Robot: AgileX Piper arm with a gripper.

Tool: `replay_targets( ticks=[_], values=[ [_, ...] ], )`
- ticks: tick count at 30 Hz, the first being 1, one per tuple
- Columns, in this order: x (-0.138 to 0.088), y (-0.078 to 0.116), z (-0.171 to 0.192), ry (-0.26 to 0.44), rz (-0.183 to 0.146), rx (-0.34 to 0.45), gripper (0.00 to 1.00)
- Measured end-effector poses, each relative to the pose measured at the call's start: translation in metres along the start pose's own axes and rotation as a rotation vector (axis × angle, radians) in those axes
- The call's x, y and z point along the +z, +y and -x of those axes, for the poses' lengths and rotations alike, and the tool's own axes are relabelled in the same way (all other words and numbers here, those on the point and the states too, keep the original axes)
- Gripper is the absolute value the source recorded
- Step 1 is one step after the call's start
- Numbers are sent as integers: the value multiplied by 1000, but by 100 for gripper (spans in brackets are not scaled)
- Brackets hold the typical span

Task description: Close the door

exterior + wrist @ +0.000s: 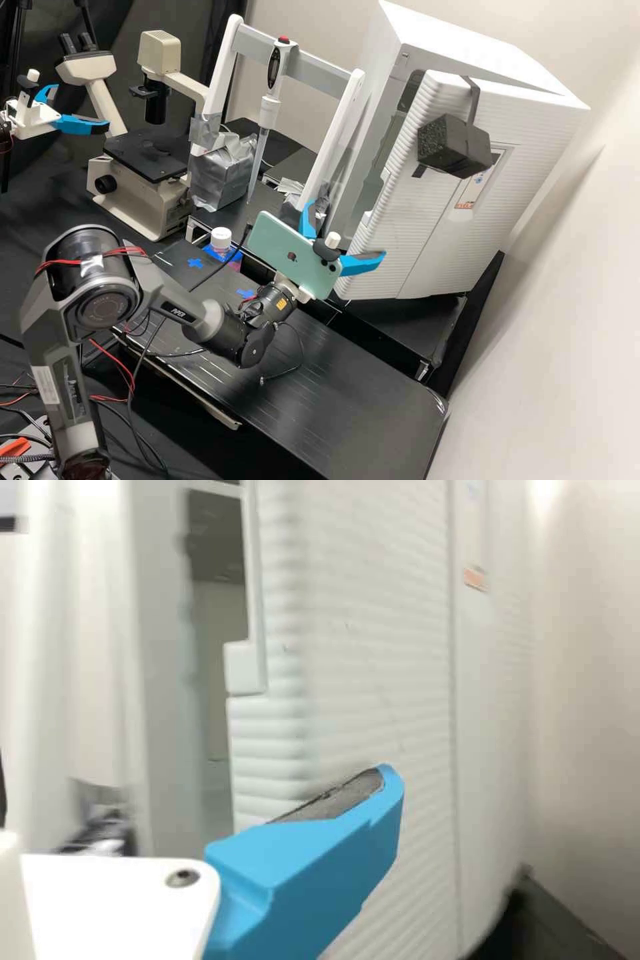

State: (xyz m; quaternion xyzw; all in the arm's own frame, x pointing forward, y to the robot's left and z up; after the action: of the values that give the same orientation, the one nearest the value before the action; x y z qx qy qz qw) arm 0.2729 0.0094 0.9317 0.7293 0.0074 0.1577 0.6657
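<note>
Spread wide and empty, my pincer (pixel 346 227) is near the ribbed white door (pixel 407 227). It stands ajar.

A white, horizontally ribbed door (pixel 400 230) is standing partly open on a boxy white cabinet (pixel 453 33).

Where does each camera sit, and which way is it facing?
High view: fixed off the grey arm, looking forward and down at the black bench; arm and claw show.
Wrist view: on the arm's wrist, facing the ridged white door; a blue finger shows.
Both share the door, standing ajar, and part of the claw.
</note>
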Motion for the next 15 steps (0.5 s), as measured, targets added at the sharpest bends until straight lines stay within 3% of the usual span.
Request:
replay_targets(
  ticks=[8, 15],
  values=[
    [-18, -5, -9, 93, -13, -25, 100],
    [-26, -8, -16, 131, -20, -40, 100]
  ],
)
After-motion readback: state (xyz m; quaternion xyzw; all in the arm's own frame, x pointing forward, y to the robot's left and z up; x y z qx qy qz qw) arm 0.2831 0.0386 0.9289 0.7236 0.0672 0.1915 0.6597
